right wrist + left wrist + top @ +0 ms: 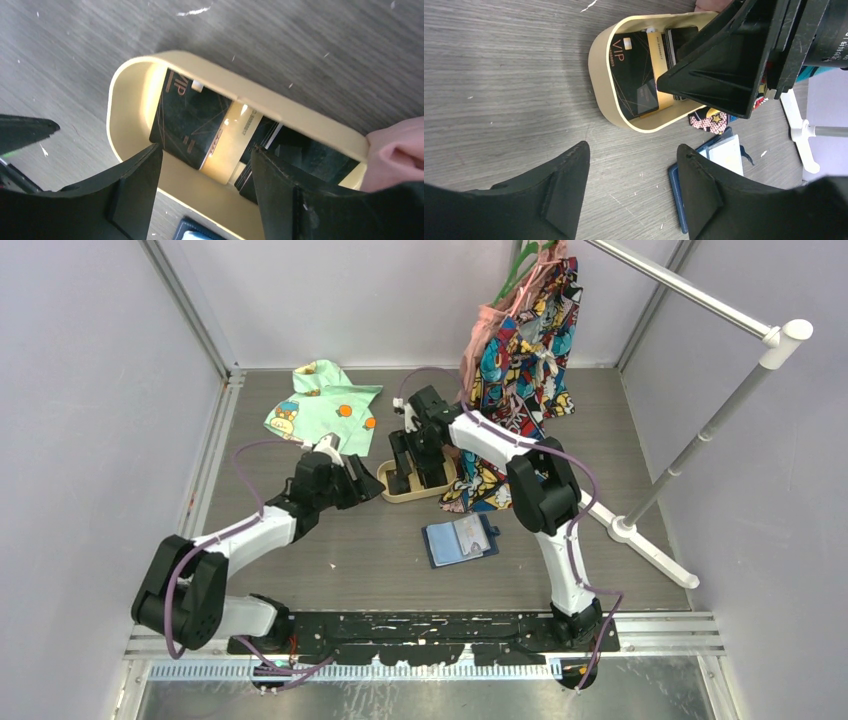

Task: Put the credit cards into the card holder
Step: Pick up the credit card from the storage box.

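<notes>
The credit cards lie in a tan oval tray (420, 498): a black VIP card (190, 120), a gold card (232, 145) and more dark cards (300, 155). The left wrist view shows the black card (634, 75) and the gold one (659, 65) too. My right gripper (418, 468) is open and empty, reaching down into the tray over the cards (205, 170). My left gripper (368, 485) is open and empty beside the tray's left end, above bare table (634, 185). The navy card holder (460, 540) lies open near the tray (719, 155).
A green printed cloth (322, 400) lies at the back left. A colourful garment (525, 350) hangs from a white rack (700, 440) at the back right, its hem touching the tray's right end. The rack's foot (650, 545) stands right of the wallet.
</notes>
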Controlling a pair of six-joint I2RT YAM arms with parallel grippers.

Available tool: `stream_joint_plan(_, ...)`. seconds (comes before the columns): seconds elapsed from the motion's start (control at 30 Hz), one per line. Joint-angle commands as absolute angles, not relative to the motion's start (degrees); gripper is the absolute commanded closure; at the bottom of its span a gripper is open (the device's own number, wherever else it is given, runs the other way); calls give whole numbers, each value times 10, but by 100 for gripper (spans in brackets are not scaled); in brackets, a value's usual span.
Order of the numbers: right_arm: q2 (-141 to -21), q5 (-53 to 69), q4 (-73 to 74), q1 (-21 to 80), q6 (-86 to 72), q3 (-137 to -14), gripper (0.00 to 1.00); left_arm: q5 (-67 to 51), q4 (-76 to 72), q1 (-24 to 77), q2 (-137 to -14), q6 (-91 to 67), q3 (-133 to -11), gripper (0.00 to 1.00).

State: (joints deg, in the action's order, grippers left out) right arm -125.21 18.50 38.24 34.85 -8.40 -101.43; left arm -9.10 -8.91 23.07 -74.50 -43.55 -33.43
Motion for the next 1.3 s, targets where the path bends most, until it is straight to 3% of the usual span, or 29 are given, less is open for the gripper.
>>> stream_joint_plan(0.0, -1257, 163, 349, 348, -120, -1057, 30, -109, -143, 218, -772, -441, -377, 38)
stream_joint_plan(0.5, -1288, 150, 342, 348, -148, -1040, 33, -156, -117, 202, -894, -425, -456, 50)
stream_joint_plan(0.67, -1289, 214, 322, 344, -176, -1024, 34, -171, -84, 202, -931, -415, -486, 57)
stream_joint_plan(1.03, -1286, 358, 234, 315, -279, -987, 49, -181, -45, 202, -948, -403, -506, 75)
stream_joint_plan(1.27, -1259, 448, 140, 303, -346, -945, 59, -183, -38, 202, -947, -406, -511, 77)
